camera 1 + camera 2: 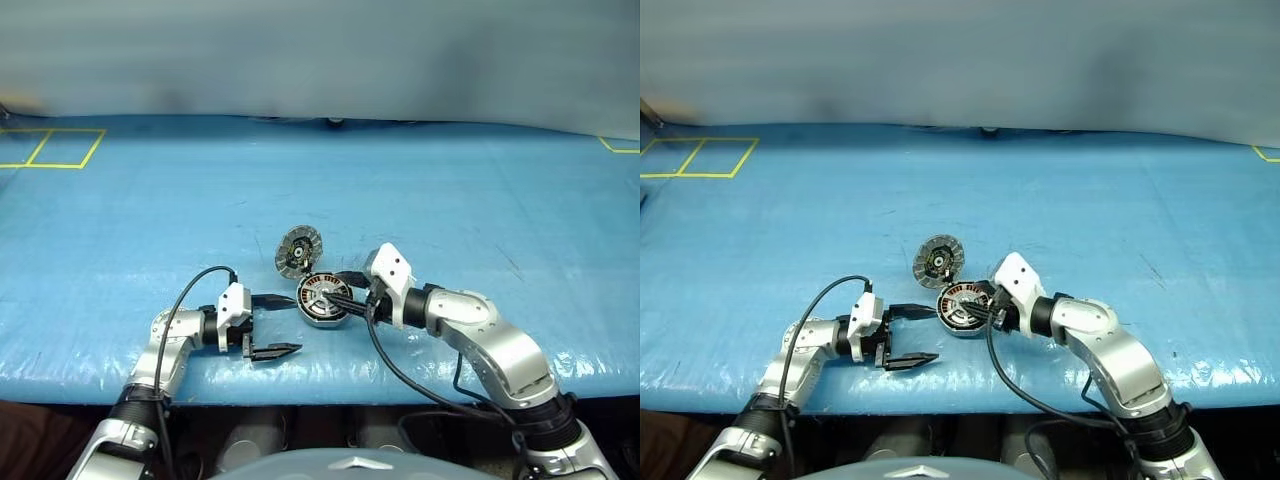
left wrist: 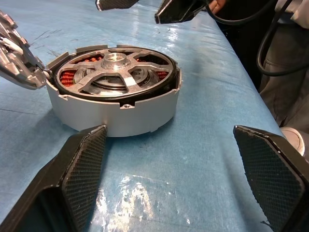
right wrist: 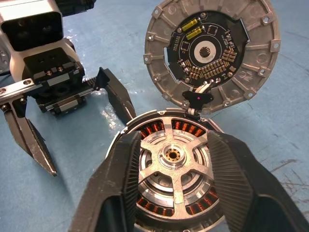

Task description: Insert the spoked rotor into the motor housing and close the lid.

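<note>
The motor housing (image 2: 116, 118) sits on the blue table near its front edge, copper windings showing inside. The spoked rotor (image 2: 116, 72) lies inside it, black rim level with the housing's top. The lid (image 3: 212, 53) stands swung up at the housing's far edge, its inner face with a dark centre toward me. My right gripper (image 3: 174, 140) hovers over the housing from the right, open, its fingers either side of the rotor's hub with nothing gripped. My left gripper (image 2: 169, 135) rests low on the table to the left of the housing, wide open and pointing at it.
The blue table cover (image 1: 480, 200) stretches wide behind and beside the housing. Its front edge (image 1: 330, 385) runs close below both grippers. Yellow tape squares (image 1: 50, 148) mark the far left corner. Black cables (image 1: 400, 375) trail from both wrists.
</note>
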### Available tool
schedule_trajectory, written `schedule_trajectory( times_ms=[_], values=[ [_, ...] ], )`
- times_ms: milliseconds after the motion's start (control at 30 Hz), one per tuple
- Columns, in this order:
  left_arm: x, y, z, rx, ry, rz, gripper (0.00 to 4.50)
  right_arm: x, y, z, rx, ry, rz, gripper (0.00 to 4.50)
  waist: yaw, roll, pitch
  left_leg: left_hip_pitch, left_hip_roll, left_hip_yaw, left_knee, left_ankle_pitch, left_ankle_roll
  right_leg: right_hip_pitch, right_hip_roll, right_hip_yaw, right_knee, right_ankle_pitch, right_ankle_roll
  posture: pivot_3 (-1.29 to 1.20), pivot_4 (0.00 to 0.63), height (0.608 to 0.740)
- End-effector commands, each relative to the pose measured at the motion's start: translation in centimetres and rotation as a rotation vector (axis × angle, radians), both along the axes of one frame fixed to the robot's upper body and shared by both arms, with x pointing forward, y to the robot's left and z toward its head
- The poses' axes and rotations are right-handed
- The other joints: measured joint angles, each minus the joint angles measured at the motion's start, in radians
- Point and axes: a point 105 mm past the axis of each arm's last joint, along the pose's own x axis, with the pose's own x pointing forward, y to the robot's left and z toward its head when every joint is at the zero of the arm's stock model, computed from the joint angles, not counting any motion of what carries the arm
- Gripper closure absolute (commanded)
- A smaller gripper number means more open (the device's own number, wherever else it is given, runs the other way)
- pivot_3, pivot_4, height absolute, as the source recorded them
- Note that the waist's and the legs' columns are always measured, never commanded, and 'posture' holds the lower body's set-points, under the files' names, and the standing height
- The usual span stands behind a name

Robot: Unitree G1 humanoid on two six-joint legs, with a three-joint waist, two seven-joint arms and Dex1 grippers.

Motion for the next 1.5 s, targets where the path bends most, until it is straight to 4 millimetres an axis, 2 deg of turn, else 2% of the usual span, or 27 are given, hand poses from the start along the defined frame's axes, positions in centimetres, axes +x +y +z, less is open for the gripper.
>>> schedule_trajectory(
  times_ms=[33,133,333,500,733,833,1000,1100,1233,1400,1500],
  values=[
    [0.4,0.9,0.9,-0.008,-0.039,0.038,0.02,0.2,0.5,0.3,0.015,-0.027,-0.005,3.53,-0.001,0.0,0.0,0.0,0.0,0.0,0.0,0.0,0.0,0.0,0.0,0.0,0.0,0.0,0.0,0.0,0.15,0.74],
    [0.3,1.5,1.0,0.001,-0.036,0.054,0.02,-0.2,1.0,-0.1,0.009,-0.015,0.016,4.49,-0.002,0.0,0.0,0.0,0.0,0.0,0.0,0.0,0.0,0.0,0.0,0.0,0.0,0.0,-0.001,0.0,0.15,0.74],
    [0.4,2.3,1.2,0.018,-0.038,0.075,0.02,-0.7,1.5,-1.1,-0.017,0.007,0.038,4.49,-0.001,0.0,0.0,0.0,0.0,0.0,0.0,0.0,0.0,0.0,0.0,0.0,0.0,0.0,0.0,0.0,0.15,0.74],
    [0.4,2.4,1.2,0.018,-0.039,0.084,0.02,-0.9,1.3,-3.0,-0.098,0.029,0.029,4.49,-0.002,0.0,0.0,0.0,0.0,0.0,0.0,0.0,-0.001,0.0,0.0,0.0,0.0,0.0,0.0,0.0,0.15,0.74],
    [0.8,2.3,1.4,0.002,-0.041,0.121,0.02,-0.8,0.7,-3.9,-0.159,0.014,0.005,4.49,-0.002,0.0,0.0,0.002,0.0,0.0,0.0,-0.001,-0.003,0.001,0.0,0.0,0.001,-0.002,0.003,0.0,0.15,0.74],
    [2.1,2.4,2.3,-0.048,-0.047,0.215,0.02,-0.7,0.9,-2.2,-0.072,-0.018,-0.002,4.49,-0.001,0.0,0.0,0.003,0.0,0.0,0.0,-0.001,-0.004,0.001,0.0,0.0,0.001,-0.002,0.004,0.0,0.15,0.74],
    [4.0,3.2,1.5,0.035,0.006,0.362,0.02,-0.5,0.8,0.7,0.039,-0.081,-0.027,4.49,0.001,0.0,0.0,0.002,0.0,0.0,0.0,-0.001,-0.003,0.001,0.0,0.0,0.001,-0.002,0.004,0.0,0.15,0.74],
    [5.0,3.5,1.3,0.057,0.029,0.432,0.02,-0.7,0.5,1.7,0.071,-0.101,-0.048,4.49,0.001,-0.001,0.0,0.002,0.0,0.0,0.0,-0.001,-0.003,0.001,0.001,0.0,0.001,-0.002,0.004,0.0,0.15,0.74],
    [5.8,3.3,1.5,0.068,0.01,0.481,0.93,-1.0,0.0,2.0,0.078,-0.109,-0.084,4.5,0.0,-0.001,0.0,0.002,0.0,0.0,0.0,-0.001,-0.003,0.001,0.001,0.0,0.001,-0.002,0.004,0.0,0.15,0.74],
    [7.7,2.8,2.6,0.067,-0.053,0.585,2.68,-1.6,-1.0,1.4,0.072,-0.087,-0.14,4.5,0.007,-0.001,0.001,0.002,0.0,0.0,0.001,-0.001,-0.004,0.001,0.0,0.0,0.001,-0.001,0.004,0.0,0.15,0.74],
    [9.6,3.2,3.2,0.066,-0.086,0.708,3.71,-2.0,-1.5,0.9,0.058,-0.068,-0.161,4.5,0.01,-0.002,0.001,0.002,0.0,0.0,0.001,-0.001,-0.004,0.001,0.0,0.0,0.001,-0.002,0.005,0.0,0.15,0.74]
  ],
)
